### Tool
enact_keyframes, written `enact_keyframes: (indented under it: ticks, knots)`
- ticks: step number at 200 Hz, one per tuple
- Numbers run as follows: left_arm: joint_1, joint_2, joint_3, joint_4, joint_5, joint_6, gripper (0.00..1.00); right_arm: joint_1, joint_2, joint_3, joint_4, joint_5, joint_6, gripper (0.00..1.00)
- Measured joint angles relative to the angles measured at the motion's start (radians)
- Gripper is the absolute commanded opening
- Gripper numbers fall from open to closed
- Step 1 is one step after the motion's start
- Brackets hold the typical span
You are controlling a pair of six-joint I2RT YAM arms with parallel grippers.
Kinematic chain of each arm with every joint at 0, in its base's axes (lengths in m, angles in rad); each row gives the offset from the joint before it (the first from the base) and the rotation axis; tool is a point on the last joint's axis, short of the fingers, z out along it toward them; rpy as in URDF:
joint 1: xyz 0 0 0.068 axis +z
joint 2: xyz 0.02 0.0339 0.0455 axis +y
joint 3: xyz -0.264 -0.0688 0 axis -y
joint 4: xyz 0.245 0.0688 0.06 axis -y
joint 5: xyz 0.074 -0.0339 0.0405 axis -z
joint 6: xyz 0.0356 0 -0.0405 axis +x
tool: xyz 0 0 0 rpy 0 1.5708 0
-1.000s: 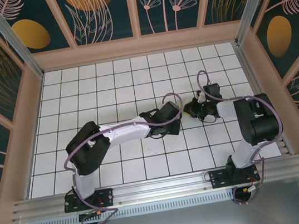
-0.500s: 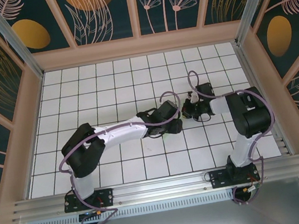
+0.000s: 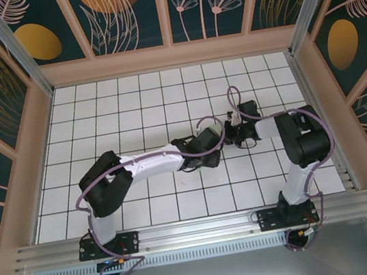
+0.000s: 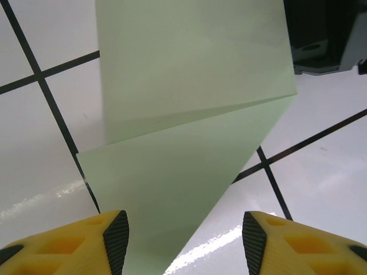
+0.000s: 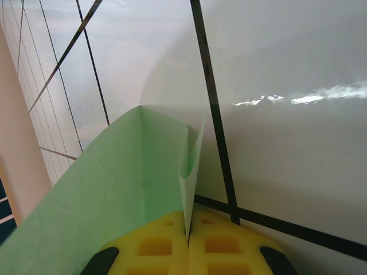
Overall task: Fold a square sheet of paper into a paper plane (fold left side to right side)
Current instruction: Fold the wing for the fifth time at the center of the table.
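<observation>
The square sheet of paper [image 4: 189, 114] is pale green and folded into layers with a slanted crease, lying on the white grid floor. In the left wrist view its narrow end reaches between the yellow fingers of my left gripper [image 4: 183, 243], which stands open and apart from it. My right gripper [image 5: 188, 229] is shut on an upright pinched fold of the paper [image 5: 114, 189], which curls just beyond the fingertips. In the top view the left gripper [image 3: 209, 140] and right gripper [image 3: 231, 132] meet at mid-table, hiding the paper beneath them.
The white tiled floor [image 3: 130, 104] with black grid lines is boxed in by wooden walls [image 3: 171, 56]. An aluminium rail [image 3: 197, 229] carrying both arm bases runs along the near edge. The right arm's dark body [image 4: 324, 34] sits just beyond the paper.
My left gripper has opened and let go of the paper. The right gripper has shifted left toward the left one, staying shut on the paper.
</observation>
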Motion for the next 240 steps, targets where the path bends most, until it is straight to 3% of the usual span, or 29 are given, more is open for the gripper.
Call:
enact_keyframes:
  ticks: [131, 240]
  knots:
    - [-0.014, 0.085, 0.058, -0.047, -0.098, 0.063, 0.36, 0.006, 0.009, 0.002, 0.001, -0.004, -0.005, 0.0]
    - [-0.014, 0.098, 0.058, -0.039, -0.095, 0.085, 0.15, 0.008, 0.016, 0.013, -0.012, -0.014, -0.042, 0.05]
